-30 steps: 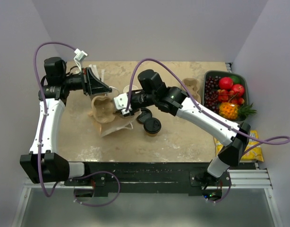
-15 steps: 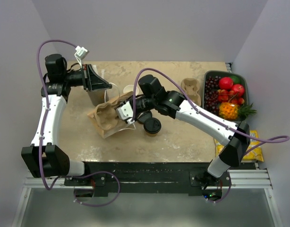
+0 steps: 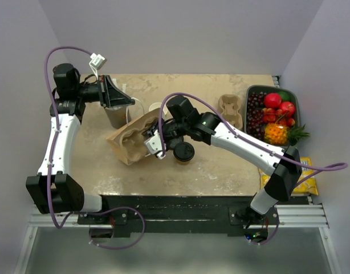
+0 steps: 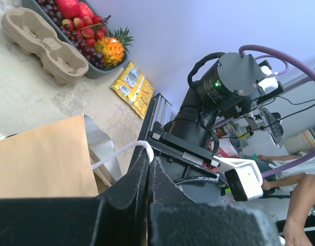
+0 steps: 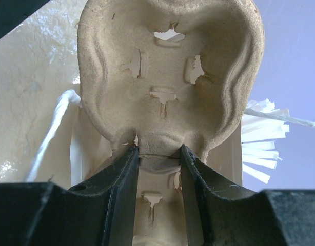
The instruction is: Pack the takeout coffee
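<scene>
Left pincer [image 4: 149, 160] pressed together on the white cord handle [image 4: 116, 152] of the brown paper bag [image 3: 122, 149]. Right pincer [image 5: 157, 160] clamped on the middle ridge of a pulp cup carrier [image 5: 170, 66], which is partly inside the bag's mouth (top view). Takeout coffee [image 3: 183, 152], black lid on, stands upright on the counter [image 3: 220, 165], outside the bag and just beside the right pincer. Second carrier [image 3: 231, 110] lies farther right, next to the fruit tray [image 3: 256, 88]. White straws [image 5: 260, 128] show behind the held carrier.
</scene>
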`<state>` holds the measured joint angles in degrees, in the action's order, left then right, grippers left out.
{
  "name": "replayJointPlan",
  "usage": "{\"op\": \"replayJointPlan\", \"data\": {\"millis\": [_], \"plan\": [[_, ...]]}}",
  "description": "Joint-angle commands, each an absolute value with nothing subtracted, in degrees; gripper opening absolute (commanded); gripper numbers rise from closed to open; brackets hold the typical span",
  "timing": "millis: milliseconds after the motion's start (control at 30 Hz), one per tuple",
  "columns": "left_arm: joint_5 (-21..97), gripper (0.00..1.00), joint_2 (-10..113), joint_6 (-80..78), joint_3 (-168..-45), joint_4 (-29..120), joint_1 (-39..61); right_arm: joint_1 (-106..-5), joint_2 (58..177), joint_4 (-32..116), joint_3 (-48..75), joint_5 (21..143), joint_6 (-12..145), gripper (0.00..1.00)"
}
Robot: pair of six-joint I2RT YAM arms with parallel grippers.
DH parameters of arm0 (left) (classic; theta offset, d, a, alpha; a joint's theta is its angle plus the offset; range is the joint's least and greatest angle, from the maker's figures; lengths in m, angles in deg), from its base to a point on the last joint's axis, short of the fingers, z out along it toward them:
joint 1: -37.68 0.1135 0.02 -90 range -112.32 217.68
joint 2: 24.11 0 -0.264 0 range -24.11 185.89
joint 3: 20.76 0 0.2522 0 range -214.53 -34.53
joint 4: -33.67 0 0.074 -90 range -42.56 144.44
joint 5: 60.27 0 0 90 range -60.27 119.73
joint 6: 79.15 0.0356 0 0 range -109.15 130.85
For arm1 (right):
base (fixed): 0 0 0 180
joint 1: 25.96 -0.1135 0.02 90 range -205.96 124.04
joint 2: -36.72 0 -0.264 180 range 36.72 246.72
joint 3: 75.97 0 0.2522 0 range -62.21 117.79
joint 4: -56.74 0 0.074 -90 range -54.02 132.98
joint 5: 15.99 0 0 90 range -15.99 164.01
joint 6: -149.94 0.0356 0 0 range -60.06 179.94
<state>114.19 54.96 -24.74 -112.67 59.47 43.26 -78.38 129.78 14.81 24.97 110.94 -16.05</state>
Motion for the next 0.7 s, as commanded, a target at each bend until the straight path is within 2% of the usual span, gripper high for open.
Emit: {"op": "replayJointPlan", "data": {"millis": [0,267,400,667], "plan": [[122.36,0.0,54.9,-28.43,-114.51,55.88,43.57,-77.9,129.89,14.24,25.15,110.13,-18.81,0.0],[123.94,0.0,54.81,-33.52,-112.4,48.94,43.65,-77.46,129.1,11.6,26.29,110.31,-21.26,0.0],[124.21,0.0,54.9,-37.39,-111.87,43.49,43.65,-77.46,128.83,11.25,25.94,106.11,-22.5,0.0],[123.86,0.0,54.73,-38.1,-110.46,42.34,43.39,-77.37,132.61,12.64,27.96,98.11,-19.79,0.0]]}}
